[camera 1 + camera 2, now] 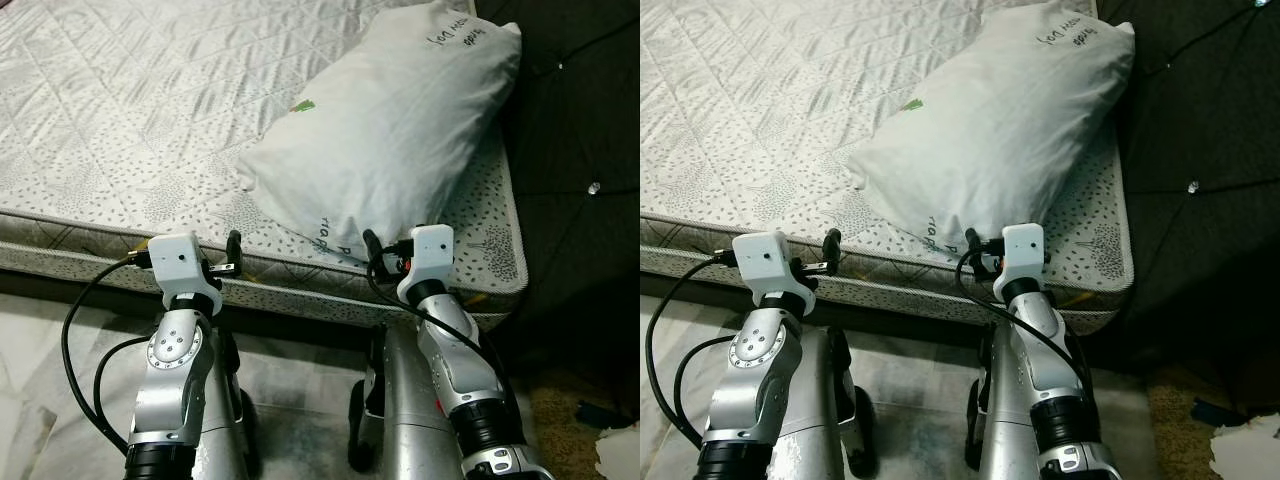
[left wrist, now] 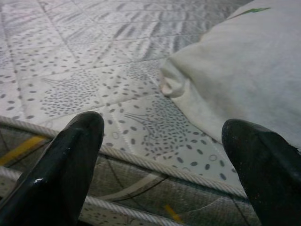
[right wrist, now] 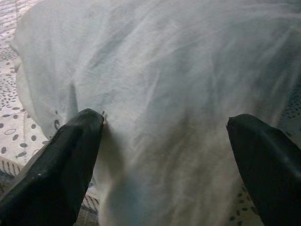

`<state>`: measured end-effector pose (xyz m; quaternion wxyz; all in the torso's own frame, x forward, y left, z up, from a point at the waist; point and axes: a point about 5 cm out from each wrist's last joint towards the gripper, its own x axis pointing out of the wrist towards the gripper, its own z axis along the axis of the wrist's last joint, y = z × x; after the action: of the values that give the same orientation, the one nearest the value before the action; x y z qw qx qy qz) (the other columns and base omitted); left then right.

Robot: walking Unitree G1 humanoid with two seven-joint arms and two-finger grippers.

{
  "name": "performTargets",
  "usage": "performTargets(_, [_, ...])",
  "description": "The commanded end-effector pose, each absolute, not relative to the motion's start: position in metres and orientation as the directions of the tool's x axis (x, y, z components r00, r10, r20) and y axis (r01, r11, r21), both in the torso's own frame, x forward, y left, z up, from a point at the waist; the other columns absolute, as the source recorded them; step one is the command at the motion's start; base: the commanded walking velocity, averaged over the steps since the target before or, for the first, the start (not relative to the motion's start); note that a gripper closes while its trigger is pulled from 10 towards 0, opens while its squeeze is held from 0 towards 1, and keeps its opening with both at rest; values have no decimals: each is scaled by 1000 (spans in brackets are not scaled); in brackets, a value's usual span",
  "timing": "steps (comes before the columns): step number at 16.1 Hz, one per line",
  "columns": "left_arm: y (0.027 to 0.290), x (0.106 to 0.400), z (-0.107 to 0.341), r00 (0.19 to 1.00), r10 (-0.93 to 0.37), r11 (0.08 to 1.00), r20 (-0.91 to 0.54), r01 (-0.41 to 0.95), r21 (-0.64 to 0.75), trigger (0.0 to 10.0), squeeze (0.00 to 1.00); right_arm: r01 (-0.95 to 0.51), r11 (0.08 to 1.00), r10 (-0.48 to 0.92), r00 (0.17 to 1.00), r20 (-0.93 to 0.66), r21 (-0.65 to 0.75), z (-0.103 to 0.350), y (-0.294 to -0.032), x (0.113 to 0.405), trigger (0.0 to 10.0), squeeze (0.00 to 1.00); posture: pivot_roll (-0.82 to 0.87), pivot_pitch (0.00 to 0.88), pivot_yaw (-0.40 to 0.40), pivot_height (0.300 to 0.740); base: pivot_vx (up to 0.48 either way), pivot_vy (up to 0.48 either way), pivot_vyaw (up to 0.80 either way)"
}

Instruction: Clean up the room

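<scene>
- The bare mattress (image 1: 150,110) lies ahead of both end effectors, its quilted cover stitched in diamonds and printed with small grey leaf and tree motifs
- A corded piping runs along the mattress edge (image 2: 141,162) just below the left end effector's fingers, with a patterned side panel under it carrying yellow marks
- The left end effector (image 2: 164,165) sits at the near edge of the bed, fingers spread wide and holding nothing; the pillow corner lies ahead of it and toward the right end effector
- The white pillow (image 1: 390,130) rests on the mattress at an angle, directly in front of the right end effector, with dark handwriting near its far end and a small green mark on its cover
- The right end effector (image 3: 164,160) is right up against the near end of the pillow, its two black fingers (image 3: 61,160) spread apart to either side of the wrinkled fabric, not pinching it
- Beyond the right end effector, a dark tufted headboard (image 1: 570,120) with shiny buttons stands against the mattress end
- Below both arms the floor (image 1: 300,420) is pale and mottled; a brownish rug (image 1: 565,420) and a scrap of white paper (image 1: 620,450) lie outward of the right arm
</scene>
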<state>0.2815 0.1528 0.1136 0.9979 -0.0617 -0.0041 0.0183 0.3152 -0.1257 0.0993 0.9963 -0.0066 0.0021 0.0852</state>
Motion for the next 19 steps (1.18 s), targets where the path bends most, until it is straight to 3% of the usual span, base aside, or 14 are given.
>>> performTargets(1, [153,281,116,999,33,992,17,-31,-124,10000,0,-168,986,168,986,-17,-14,97,-129,316,10000,0,19,227,-31,528,296,0,0])
performTargets(5, [154,279,113,999,34,992,11,-33,-122,10000,0,-169,985,169,986,-7,-18,99,-128,318,10000,0,19,224,-38,528,286,0,0])
performTargets(15, [150,283,112,1000,29,992,-2,-29,-126,10000,0,-144,989,144,989,-18,-10,99,-133,324,10000,0,21,231,-37,528,0,0,-208])
performTargets(19, [152,283,112,1000,29,992,-7,-29,-124,10000,0,-200,980,200,979,-43,-6,101,-120,332,10000,0,30,233,-38,528,0,0,0])
